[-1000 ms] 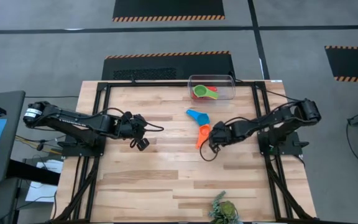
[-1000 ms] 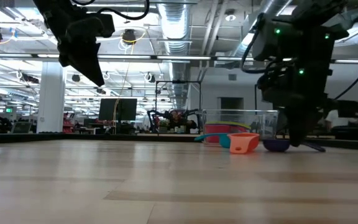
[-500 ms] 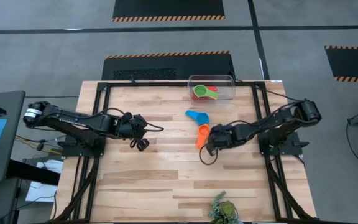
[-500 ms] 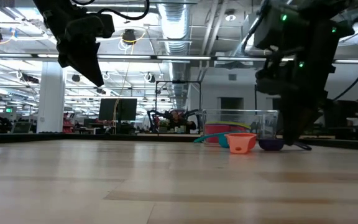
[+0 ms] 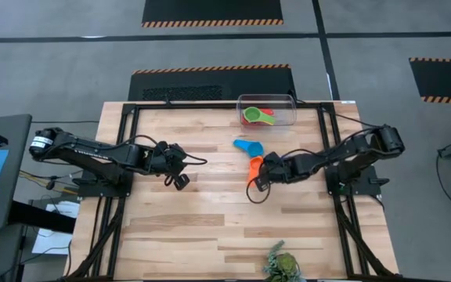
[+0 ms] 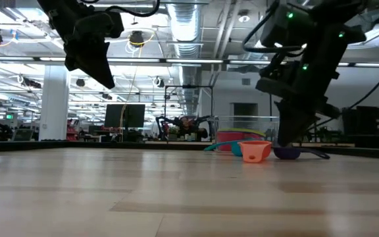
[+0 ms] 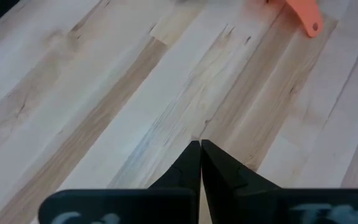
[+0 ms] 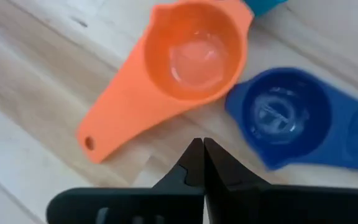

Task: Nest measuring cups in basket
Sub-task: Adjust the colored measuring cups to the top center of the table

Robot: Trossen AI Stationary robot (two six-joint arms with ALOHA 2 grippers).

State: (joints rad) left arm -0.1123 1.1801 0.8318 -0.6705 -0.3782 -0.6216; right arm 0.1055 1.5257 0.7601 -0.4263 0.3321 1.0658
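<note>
An orange measuring cup [image 8: 194,46] and a dark blue one [image 8: 281,115] lie side by side, open side up, on the wooden table [image 5: 210,227]. My right gripper [image 8: 199,144] is shut, its tips just above the table between the two. In the high view the right arm hides the dark blue cup. A light blue cup [image 5: 249,146] lies farther back. The clear basket [image 5: 286,117] at the far edge holds a green cup [image 5: 257,116] and a red one [image 5: 268,110]. My left gripper [image 5: 180,182] hangs shut over bare table at the left.
A green leafy plant [image 5: 282,265] sits at the table's near edge, right of the middle. A black frame [image 5: 131,117] borders the table's left, right and far sides. Bare wood spreads between the two arms and toward the near edge.
My right gripper, shut throughout, has moved a little toward the table's left edge and tipped, so its tips now stand beside the orange cup. In the low view the dark blue cup has slid slightly toward the orange one.
</note>
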